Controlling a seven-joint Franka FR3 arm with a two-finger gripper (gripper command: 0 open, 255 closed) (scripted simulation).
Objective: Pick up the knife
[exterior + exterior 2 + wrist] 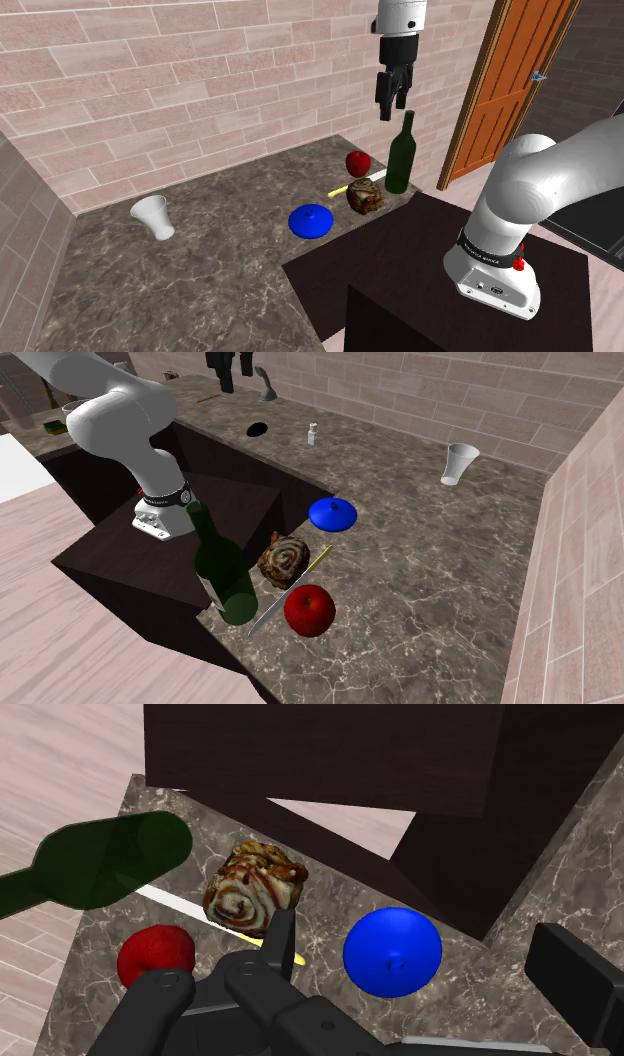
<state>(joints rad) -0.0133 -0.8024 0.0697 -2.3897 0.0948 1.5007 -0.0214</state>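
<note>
The knife [357, 185] lies on the dark marble counter [200, 270], its pale blade toward a green bottle [401, 152] and its yellow handle toward a blue lid [311, 220]. A red apple [358, 163] sits on one side of it and a cinnamon roll [365, 199] on the other. My gripper [392, 97] hangs high above this group, open and holding nothing. In the wrist view the knife [168, 900] runs under the roll [254, 888], between the apple [155, 954] and the bottle [100, 859]. The second exterior view shows the knife [290, 592] beside the apple [309, 610].
A white cup [152, 217] stands far off toward the shoulder view's left. The brick wall [200, 90] backs the counter. The dark stand [440, 270] borders the counter next to the roll. An orange door [515, 80] is at the right. A small white bottle [313, 434] stands farther along.
</note>
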